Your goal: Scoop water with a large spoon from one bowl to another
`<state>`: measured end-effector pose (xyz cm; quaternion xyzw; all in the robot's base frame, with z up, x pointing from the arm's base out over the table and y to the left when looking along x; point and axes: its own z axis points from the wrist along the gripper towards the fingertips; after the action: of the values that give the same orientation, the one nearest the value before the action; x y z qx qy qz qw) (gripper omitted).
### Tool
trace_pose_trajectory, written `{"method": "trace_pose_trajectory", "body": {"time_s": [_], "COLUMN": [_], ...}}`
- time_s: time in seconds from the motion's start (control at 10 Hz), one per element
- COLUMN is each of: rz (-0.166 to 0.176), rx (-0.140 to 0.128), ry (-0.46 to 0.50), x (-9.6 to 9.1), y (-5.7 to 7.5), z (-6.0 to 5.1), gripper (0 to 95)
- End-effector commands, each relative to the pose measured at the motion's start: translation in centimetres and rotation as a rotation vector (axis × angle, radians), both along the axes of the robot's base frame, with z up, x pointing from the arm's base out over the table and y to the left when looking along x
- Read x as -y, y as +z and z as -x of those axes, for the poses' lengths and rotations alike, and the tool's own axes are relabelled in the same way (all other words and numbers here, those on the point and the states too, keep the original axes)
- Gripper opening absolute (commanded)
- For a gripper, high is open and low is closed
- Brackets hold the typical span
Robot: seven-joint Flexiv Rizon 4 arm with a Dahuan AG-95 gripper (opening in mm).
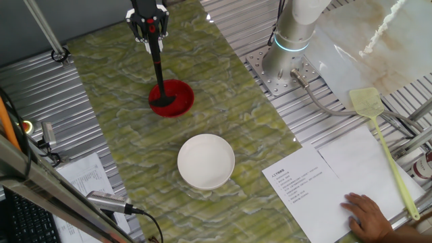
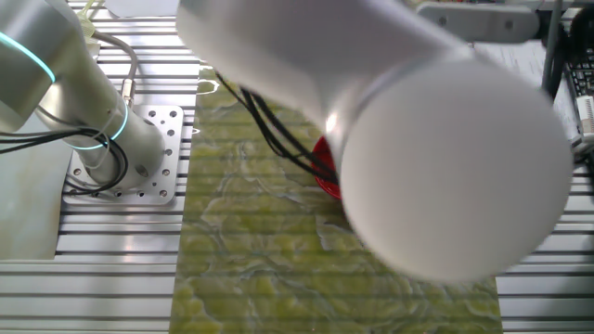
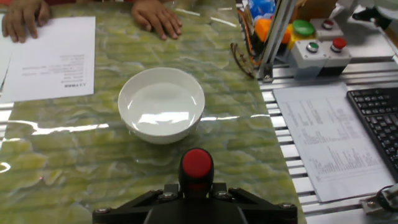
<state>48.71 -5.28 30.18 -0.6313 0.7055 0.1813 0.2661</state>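
Observation:
My gripper (image 1: 152,30) is shut on the upper end of the black ladle's handle (image 1: 158,64) and holds it nearly upright. The ladle's cup (image 1: 164,100) sits down in the small red bowl (image 1: 179,98) at the far part of the green mat. The wider white bowl (image 1: 206,160) stands nearer the front, apart from the gripper. In the hand view the handle's red tip (image 3: 197,163) sticks up between the gripper's black fingers (image 3: 155,200), and the white bowl (image 3: 161,104) with water lies ahead. In the other fixed view the arm hides all but a sliver of the red bowl (image 2: 325,178).
A yellow-green fly swatter (image 1: 378,131) lies at the right. Printed sheets (image 1: 317,192) with a person's hand (image 1: 368,216) are at the front right. The robot base (image 1: 293,40) stands to the right of the mat. A keyboard (image 3: 379,118) and button box (image 3: 317,46) lie beside the mat.

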Motion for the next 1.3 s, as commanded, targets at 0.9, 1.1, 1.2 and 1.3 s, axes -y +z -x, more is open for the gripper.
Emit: {"method": "trace_pose_trajectory", "body": {"time_s": [0.9, 1.1, 1.2, 1.3], "rz": [-0.152, -0.169, -0.176, -0.181], "rx": [0.009, 0.012, 0.013, 0.015], "ry": [-0.037, -0.041, -0.043, -0.044], "x": [1.7, 1.7, 1.7, 1.7], "y": [0.0, 0.0, 0.0, 0.0], "z": [1.0, 1.0, 1.0, 1.0], "gripper": [0.0, 0.0, 0.0, 0.0]}}
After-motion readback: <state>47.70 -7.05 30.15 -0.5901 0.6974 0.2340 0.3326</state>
